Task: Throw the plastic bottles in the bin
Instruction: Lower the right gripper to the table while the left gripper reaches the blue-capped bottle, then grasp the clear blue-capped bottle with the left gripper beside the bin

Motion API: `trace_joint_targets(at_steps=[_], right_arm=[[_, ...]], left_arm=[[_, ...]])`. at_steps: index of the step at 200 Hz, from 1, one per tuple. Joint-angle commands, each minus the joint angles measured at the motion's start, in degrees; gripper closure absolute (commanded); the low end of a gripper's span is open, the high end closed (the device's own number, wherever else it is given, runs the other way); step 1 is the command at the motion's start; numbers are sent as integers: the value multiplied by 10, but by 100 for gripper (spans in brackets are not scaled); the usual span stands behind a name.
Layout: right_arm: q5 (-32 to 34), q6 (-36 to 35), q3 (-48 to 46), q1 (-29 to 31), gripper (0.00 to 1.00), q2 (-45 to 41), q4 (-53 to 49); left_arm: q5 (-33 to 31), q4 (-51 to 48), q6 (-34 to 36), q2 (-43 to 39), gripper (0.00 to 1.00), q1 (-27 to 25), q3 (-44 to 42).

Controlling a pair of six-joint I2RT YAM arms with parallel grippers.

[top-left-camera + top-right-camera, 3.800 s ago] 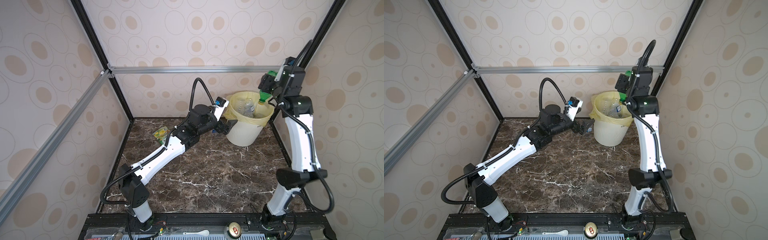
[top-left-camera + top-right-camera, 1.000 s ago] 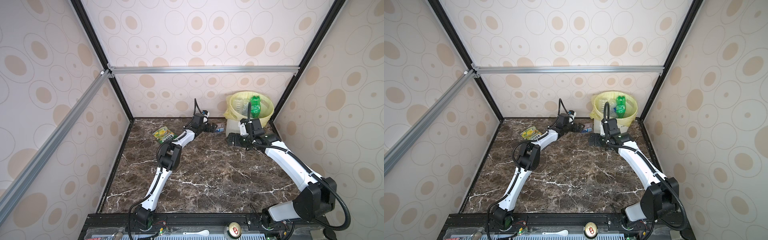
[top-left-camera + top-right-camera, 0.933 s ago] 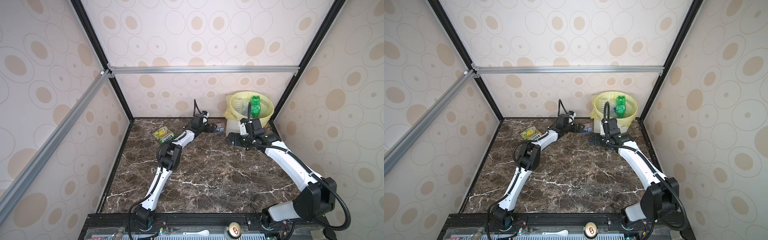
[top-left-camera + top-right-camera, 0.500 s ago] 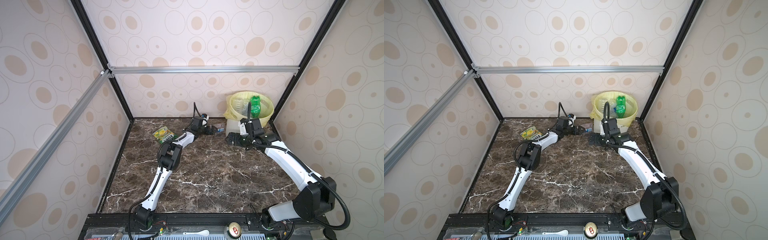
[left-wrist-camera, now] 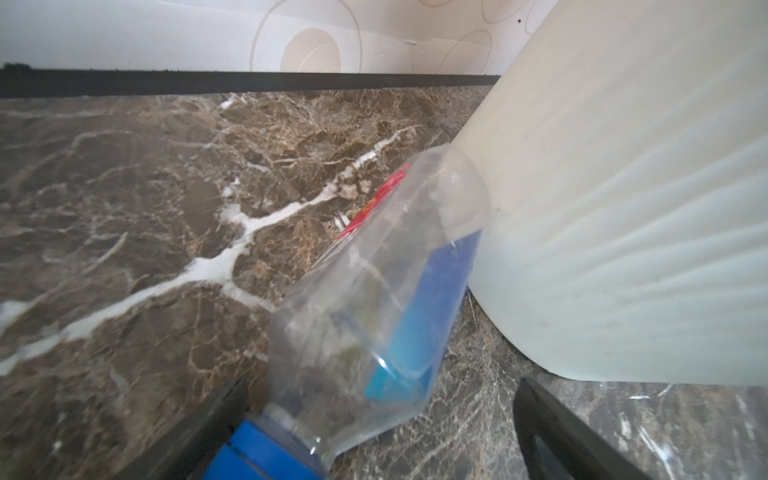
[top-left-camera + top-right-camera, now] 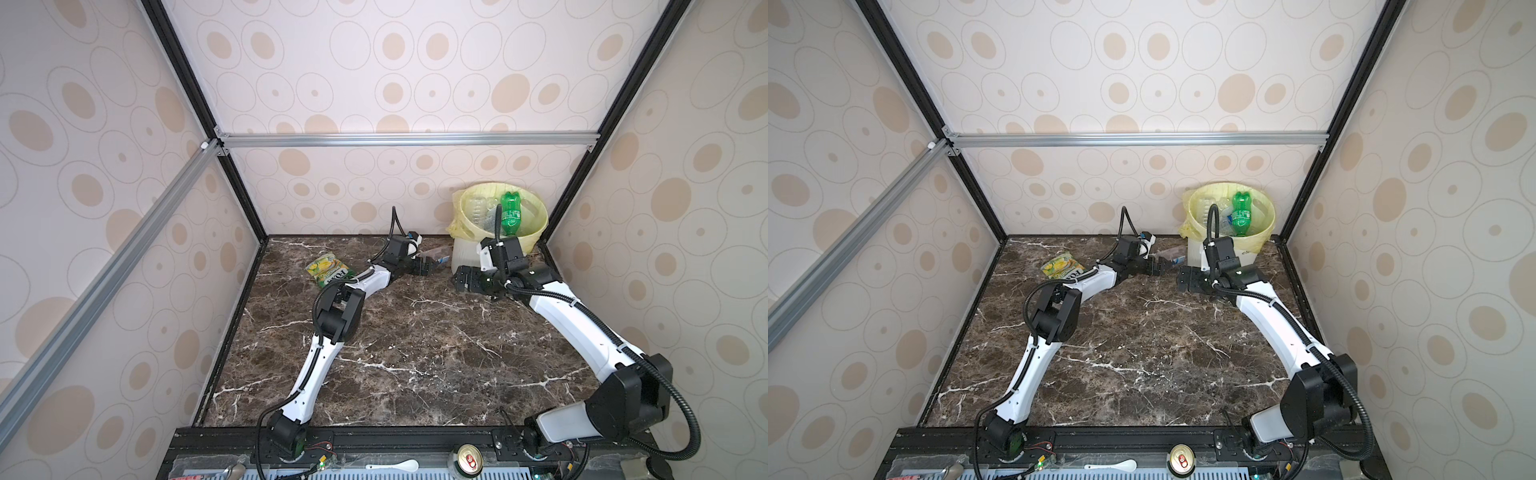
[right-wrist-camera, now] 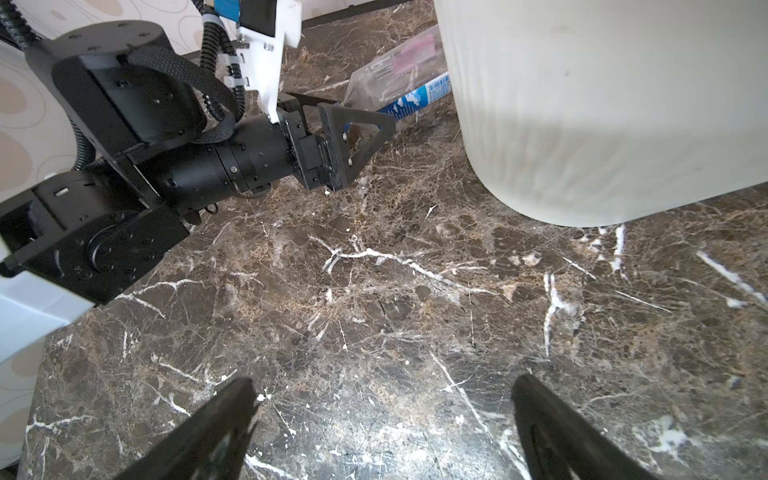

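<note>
The right gripper [image 6: 1183, 279] hangs wide open, empty, over the table [image 6: 415, 353]. The left gripper [image 6: 1160, 266], jaws equally wide, straddles the capped end of one bottle [image 5: 386, 291] lying against the bin [image 5: 623, 208] (not yet gripped). Inside the bin lie a green bottle [image 6: 510, 214] and clear bottles [image 6: 478, 208]. Apparently only this one remains.

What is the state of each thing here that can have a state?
clear bottle: capped, lying against the bin.
green bottle: inside the bin.
bin: upright, partly filled.
left hand: open, astride the clear bottle's neck.
right hand: open, empty.
snack packet: lying flat.
drink can: upright.
</note>
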Motion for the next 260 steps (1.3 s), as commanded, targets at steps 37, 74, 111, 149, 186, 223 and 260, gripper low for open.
trace_joint_targets(at_steps=[37,74,111,149,186,223,260], right_arm=[[0,11,17,4,0,-6,-4],[3,8,20,4,0,-5,-8],[8,4,15,4,0,-8,-11],[13,0,10,4,0,-13,-10],[8,-5,17,5,0,-11,-12],[3,-8,28,3,0,-9,-13],[-2,-4,28,2,0,-6,-9]], left_arm=[[-48,-69,123,-10,3,-20,38],[-68,-62,144,-13,6,-25,35],[-82,-49,161,-18,9,-34,32],[-138,-16,183,-33,7,-44,9],[-149,4,185,-16,3,-44,35],[-154,-26,187,38,3,-44,118],[-156,-32,175,65,8,-44,143]])
